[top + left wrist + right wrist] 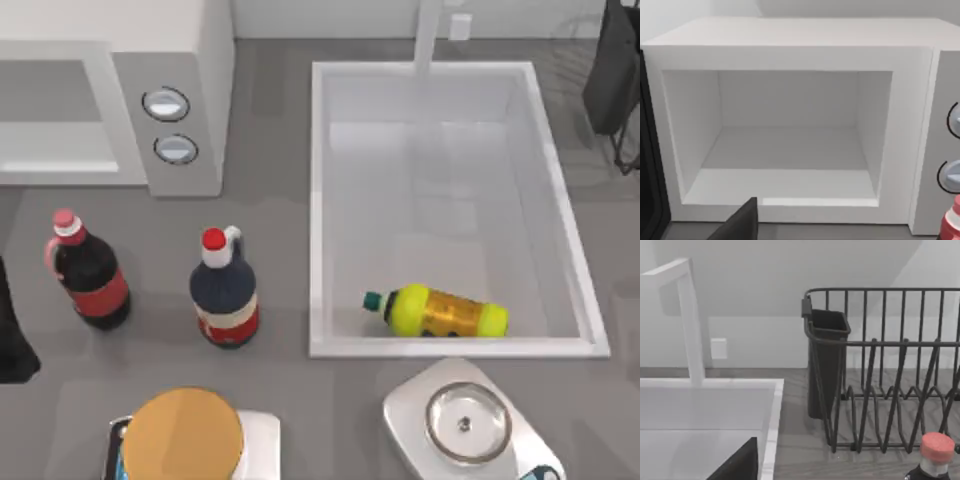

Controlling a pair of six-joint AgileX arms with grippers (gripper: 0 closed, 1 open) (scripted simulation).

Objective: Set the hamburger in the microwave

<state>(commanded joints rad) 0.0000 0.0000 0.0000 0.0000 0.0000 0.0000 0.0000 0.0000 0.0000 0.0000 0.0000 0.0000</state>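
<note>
The hamburger (184,437) lies on a white scale-like object well in front of the open microwave (110,95), untouched, so I should approach it slowly from above; whether either hand is spread I cannot tell.

A grey table (280,140) holds a white sink (318,200) before a pale wall (790,270).

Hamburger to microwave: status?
Left arm parked at the table's left edge, right arm far right. Hamburger untouched at front-left. Microwave cavity open. Two bottles stand between them.
</note>
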